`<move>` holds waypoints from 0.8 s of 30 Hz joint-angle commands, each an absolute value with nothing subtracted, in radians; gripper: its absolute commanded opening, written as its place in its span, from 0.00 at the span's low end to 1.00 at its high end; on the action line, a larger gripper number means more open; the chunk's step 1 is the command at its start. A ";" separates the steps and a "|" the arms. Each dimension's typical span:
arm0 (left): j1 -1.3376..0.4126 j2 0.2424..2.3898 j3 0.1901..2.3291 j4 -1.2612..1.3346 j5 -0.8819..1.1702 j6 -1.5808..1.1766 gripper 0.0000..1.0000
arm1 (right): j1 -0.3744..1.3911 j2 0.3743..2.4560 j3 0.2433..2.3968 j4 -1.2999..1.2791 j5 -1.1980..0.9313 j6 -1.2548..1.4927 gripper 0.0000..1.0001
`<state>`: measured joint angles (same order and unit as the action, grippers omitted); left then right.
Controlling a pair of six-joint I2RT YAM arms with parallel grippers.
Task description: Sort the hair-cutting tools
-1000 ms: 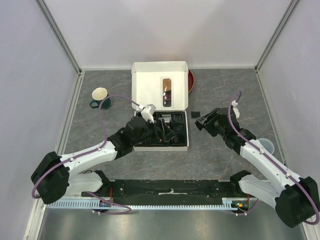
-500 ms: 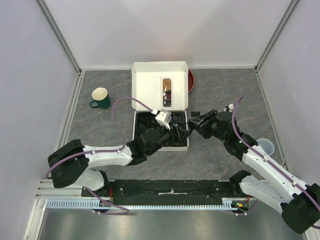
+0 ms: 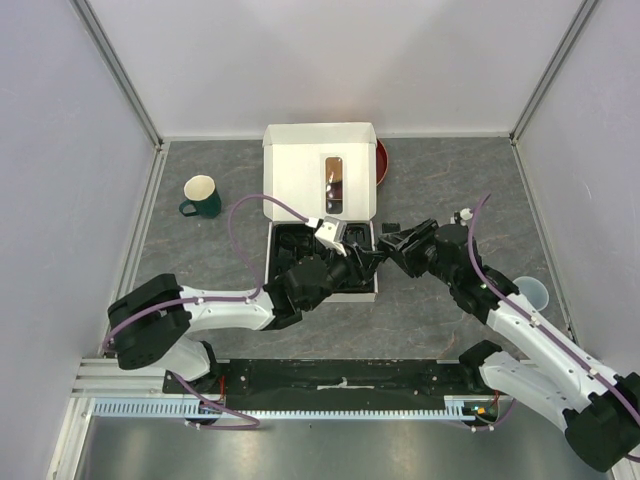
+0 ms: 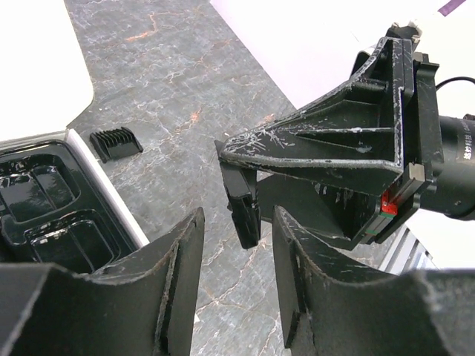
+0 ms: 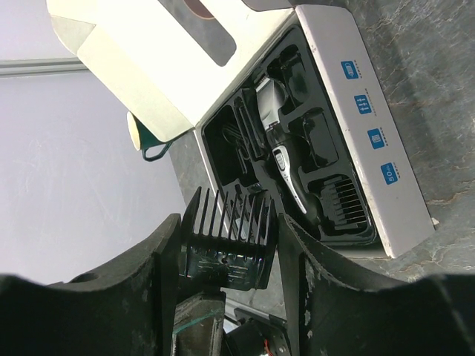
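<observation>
The right gripper (image 5: 228, 222) pinches a guard (image 5: 226, 248) between both fingers, above the table (image 4: 171, 74) at the right edge of the box (image 5: 367, 126). The left gripper (image 4: 237, 216) is part-spread, its fingers (image 4: 178, 274) either side of that guard's end with a gap on each side. The clipper (image 5: 286, 159) lies in the box's tray. A second guard (image 4: 115, 142) lies on the table beside the box.

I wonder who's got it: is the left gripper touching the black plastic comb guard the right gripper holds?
Apart. Left wrist view: table shows between the comb guard and both left fingers.
</observation>
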<state>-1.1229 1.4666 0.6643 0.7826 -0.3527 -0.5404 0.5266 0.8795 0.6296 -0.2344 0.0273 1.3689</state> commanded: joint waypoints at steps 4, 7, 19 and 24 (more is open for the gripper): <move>-1.135 1.522 0.735 0.850 -0.403 -0.518 0.42 | 0.532 0.851 0.640 -0.241 0.058 1.384 0.24; -1.137 1.534 0.752 0.839 -0.413 -0.514 0.33 | 0.531 0.851 0.641 -0.245 0.057 1.382 0.24; -1.135 1.505 0.816 0.683 -0.410 -0.476 0.02 | 0.532 0.877 0.650 -0.258 0.045 1.347 0.45; -1.123 1.456 0.825 0.600 -0.391 -0.453 0.02 | 0.531 0.891 0.670 -0.255 0.047 1.306 0.72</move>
<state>-1.1316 1.5185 0.7773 0.6514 -0.3832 -0.5251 0.5266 0.8764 0.6300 -0.2481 0.0525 1.3598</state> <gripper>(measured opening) 0.043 0.651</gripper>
